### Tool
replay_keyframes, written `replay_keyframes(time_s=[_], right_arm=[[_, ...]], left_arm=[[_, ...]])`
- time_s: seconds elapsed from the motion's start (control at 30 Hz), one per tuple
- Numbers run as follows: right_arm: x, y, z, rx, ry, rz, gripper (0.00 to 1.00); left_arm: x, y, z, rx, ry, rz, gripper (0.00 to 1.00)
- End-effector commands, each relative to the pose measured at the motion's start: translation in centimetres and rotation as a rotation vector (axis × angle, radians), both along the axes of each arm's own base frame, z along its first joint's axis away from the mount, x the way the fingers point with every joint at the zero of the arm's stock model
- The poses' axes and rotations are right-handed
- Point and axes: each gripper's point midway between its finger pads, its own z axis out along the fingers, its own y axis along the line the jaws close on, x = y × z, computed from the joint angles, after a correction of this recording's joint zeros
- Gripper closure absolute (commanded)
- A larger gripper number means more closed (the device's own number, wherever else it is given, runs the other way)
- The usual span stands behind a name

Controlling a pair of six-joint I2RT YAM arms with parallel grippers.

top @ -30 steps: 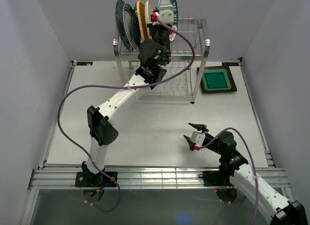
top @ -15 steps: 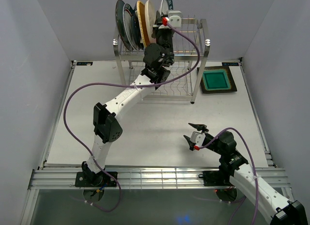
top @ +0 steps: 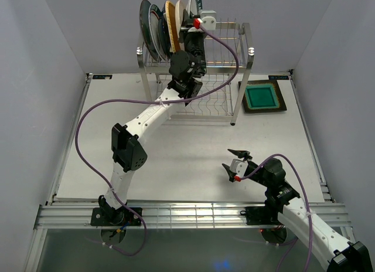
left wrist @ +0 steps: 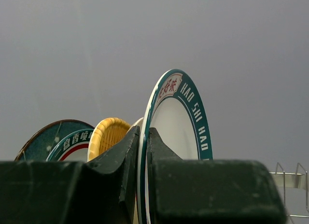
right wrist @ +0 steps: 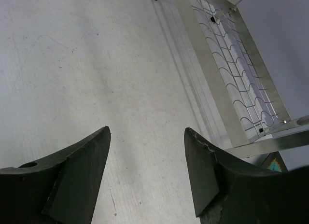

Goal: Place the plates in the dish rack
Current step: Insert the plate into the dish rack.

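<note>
My left gripper (top: 195, 21) is shut on a white plate with a teal lettered rim (top: 197, 1), held upright on edge over the top shelf of the dish rack (top: 249, 52). In the left wrist view both fingers (left wrist: 125, 151) pinch that plate's (left wrist: 176, 127) rim. Just left of it stand a cream plate (top: 181, 17), an orange woven plate (left wrist: 108, 137), a white colour-rimmed plate (left wrist: 72, 144) and a dark teal plate (left wrist: 48, 134). A green square brown-rimmed plate (top: 262, 97) lies on the table right of the rack. My right gripper (top: 235, 160) hangs open above bare table, holding nothing.
In the right wrist view the rack's lower wire shelf (right wrist: 236, 74) runs along the right side, with a corner of the green plate (right wrist: 276, 164) beyond it. Grey walls close in the table on three sides. A purple cable (top: 88, 116) loops off the left arm.
The left arm has carried the teal-rimmed plate a little to the left, closer to the cream plate standing in the rack. The right arm has not moved.
</note>
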Motion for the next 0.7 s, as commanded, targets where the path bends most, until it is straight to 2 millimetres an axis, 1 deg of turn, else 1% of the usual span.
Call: replay_keyframes(time_s=[0.0, 0.07, 0.1, 0.2, 0.33, 0.57, 0.67], right_arm=[[0.6, 0.2, 2.7, 0.033, -0.066, -0.003, 0.32], [0.6, 0.2, 2.7, 0.031, -0.066, -0.001, 0.32], [0.6, 0.3, 2.7, 0.032, -0.067, -0.001, 0.32], [0.6, 0.2, 2.7, 0.031, -0.066, -0.003, 0.32], [0.7, 0.2, 2.6, 0.029, -0.064, -0.004, 0.33], [0.6, 0.3, 2.7, 0.029, -0.064, -0.002, 0.33], [0.6, 0.3, 2.7, 0.029, -0.064, -0.001, 0.33]], left_arm=[[-3.9, 3.5, 6.8, -0.081, -0.152, -0.013, 1.0], [-3.8, 3.4, 6.5, -0.065, -0.147, -0.01, 1.0], [-3.6, 3.1, 5.9, -0.046, -0.135, -0.007, 1.0], [-3.1, 3.0, 4.8, -0.023, -0.125, 0.018, 1.0], [-2.5, 2.6, 3.8, 0.003, -0.113, 0.041, 1.0], [-2.1, 2.7, 3.1, 0.043, -0.1, 0.096, 1.0], [-2.0, 2.7, 2.7, 0.042, -0.089, 0.094, 1.0]])
